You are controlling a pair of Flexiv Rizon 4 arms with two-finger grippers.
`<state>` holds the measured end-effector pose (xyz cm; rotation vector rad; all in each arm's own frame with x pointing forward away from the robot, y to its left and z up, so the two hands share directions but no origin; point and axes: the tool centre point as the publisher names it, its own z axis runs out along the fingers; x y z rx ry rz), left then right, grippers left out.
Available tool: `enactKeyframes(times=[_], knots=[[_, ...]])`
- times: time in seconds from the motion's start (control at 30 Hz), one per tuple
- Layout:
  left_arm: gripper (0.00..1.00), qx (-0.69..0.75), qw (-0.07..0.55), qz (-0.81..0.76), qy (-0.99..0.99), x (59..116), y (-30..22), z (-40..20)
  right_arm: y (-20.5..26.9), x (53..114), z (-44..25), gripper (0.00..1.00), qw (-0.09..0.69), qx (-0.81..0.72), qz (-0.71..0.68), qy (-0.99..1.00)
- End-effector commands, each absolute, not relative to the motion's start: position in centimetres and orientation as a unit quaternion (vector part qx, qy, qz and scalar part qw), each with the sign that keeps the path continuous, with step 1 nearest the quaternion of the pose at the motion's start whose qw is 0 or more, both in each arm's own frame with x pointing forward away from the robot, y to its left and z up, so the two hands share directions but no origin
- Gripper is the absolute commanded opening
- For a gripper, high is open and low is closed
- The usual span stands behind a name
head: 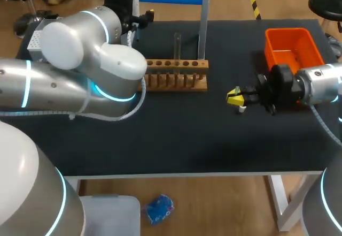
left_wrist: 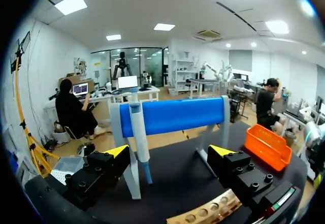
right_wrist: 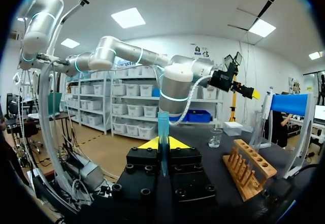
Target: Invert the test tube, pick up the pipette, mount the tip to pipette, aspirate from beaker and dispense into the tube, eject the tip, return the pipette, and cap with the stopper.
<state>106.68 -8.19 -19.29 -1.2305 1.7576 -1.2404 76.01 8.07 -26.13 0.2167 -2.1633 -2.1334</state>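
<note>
Right gripper (right_wrist: 163, 144) clamps what looks like a blue pipette tip (right_wrist: 163, 125), upright between its fingers.

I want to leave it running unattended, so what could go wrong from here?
The left gripper is open facing the pipette, which hangs close beside a post of the blue stand; a finger could catch that post. The right gripper holds the blue tip with most of it sticking out of the grip; it might tilt when mounted. The test tube stands tall in the rack near the left arm; a sweep could knock it.
</note>
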Motion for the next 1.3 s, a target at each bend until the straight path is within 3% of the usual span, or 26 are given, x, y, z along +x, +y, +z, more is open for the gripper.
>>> enactKeyframes(times=[0.03,0.27,0.43,0.5,0.57,0.63,0.77,0.97,1.3], knots=[[1.0,-0.485,0.353,-0.466,0.65,108.9,-8.7,-20.5,8.1,76.0,-26.1,0.0,0.048,0.071,-0.699,-0.71],[1.0,-0.501,0.371,-0.461,0.631,111.1,-7.7,-20.6,8.1,76.0,-26.1,0.0,0.048,0.071,-0.699,-0.71],[0.8,-0.506,0.377,-0.458,0.626,112.2,-7.1,-20.8,8.1,76.0,-26.1,0.0,0.048,0.071,-0.699,-0.71],[0.77,-0.509,0.379,-0.458,0.622,112.7,-6.9,-20.8,8.1,76.0,-26.1,0.0,0.048,0.071,-0.699,-0.71],[0.58,-0.512,0.382,-0.456,0.619,113.1,-6.7,-20.8,8.1,76.0,-26.1,0.0,0.048,0.071,-0.699,-0.71],[0.61,-0.514,0.382,-0.457,0.617,113.5,-6.6,-20.8,8.1,76.0,-26.1,0.0,0.048,0.071,-0.699,-0.71],[0.57,-0.518,0.385,-0.454,0.614,114.3,-6.5,-20.9,8.1,76.0,-26.1,0.0,0.048,0.071,-0.699,-0.71],[0.65,-0.52,0.383,-0.457,0.611,115.4,-6.2,-21.3,8.1,76.0,-26.1,0.0,0.048,0.071,-0.699,-0.71],[0.55,-0.515,0.38,-0.463,0.614,116.7,-6.1,-21.6,8.1,76.0,-26.1,0.0,0.048,0.071,-0.699,-0.71]])
